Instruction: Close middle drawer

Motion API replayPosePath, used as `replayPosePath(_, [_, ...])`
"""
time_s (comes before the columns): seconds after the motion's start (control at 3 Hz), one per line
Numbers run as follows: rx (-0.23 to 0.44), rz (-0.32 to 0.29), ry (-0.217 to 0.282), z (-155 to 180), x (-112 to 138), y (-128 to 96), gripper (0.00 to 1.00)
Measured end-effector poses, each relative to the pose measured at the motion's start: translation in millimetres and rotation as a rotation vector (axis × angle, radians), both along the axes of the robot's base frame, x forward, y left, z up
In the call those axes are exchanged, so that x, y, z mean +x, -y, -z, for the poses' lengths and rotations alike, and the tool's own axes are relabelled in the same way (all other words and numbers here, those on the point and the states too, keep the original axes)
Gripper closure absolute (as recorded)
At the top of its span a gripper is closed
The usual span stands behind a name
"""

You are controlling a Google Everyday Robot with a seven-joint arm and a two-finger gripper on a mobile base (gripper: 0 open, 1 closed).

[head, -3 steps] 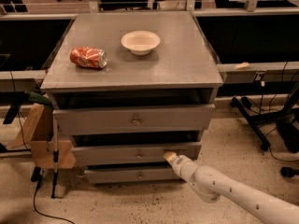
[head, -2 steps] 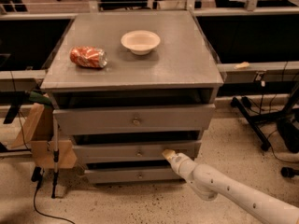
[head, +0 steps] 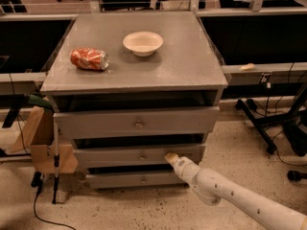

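The grey cabinet (head: 134,75) holds three drawers. The middle drawer (head: 110,155) has a low grey front with a small dull knob (head: 142,156) and stands slightly pulled out, a dark gap above it. My gripper (head: 170,157) on the white arm comes up from the lower right; its tip rests against the middle drawer's front, just right of the knob. The top drawer (head: 136,122) with a brass knob also sticks out a little.
On the cabinet top lie a crushed red can (head: 89,59) and a white bowl (head: 143,42). A cardboard box and a black stand (head: 41,140) with a cable are at the left. A chair base (head: 268,121) stands at the right on speckled floor.
The gripper tip has edged slightly left along the middle drawer's front, staying against it. The drawer looks much the same.
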State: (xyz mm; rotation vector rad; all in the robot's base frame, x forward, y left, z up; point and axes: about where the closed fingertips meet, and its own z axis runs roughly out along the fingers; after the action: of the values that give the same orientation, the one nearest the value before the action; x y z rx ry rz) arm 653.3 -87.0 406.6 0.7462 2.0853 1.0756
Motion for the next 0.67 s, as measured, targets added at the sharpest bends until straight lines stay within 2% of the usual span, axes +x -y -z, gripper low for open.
replayPosePath(0.67, [0.023, 0.021, 0.003, -0.5, 0.2, -1.0, 1.0])
